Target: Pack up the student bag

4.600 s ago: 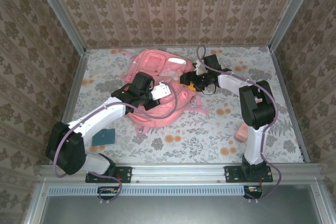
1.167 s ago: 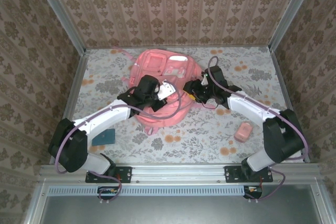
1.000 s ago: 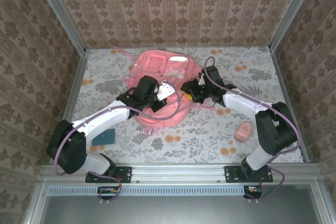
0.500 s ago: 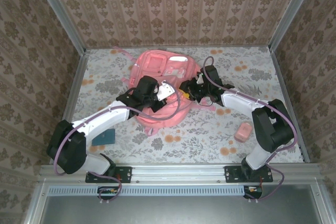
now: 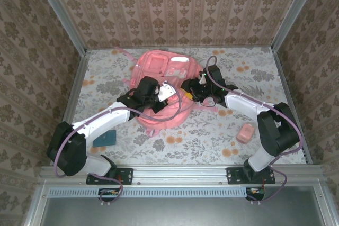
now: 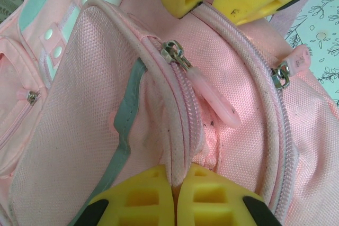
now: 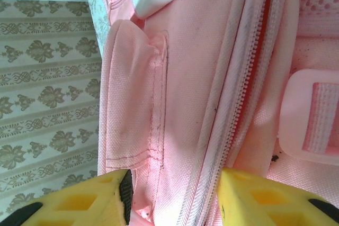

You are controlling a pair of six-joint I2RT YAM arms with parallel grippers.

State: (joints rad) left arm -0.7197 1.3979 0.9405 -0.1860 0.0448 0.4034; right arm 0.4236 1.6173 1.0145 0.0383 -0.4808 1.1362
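Left gripper (image 6: 177, 197) pinching the bag (image 5: 161, 70) by its zipper seam, right gripper (image 7: 172, 197) moved closer, fingers apart, ready to open it.

A floral table (image 5: 212, 136) carries the student bag (image 5: 164, 70), a teal card (image 5: 105, 138) and a pink case (image 5: 245, 133).

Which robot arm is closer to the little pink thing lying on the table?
Right. The right pincer is at the bag, up-left of the pink thing. The left pincer is farther left, also on the bag.
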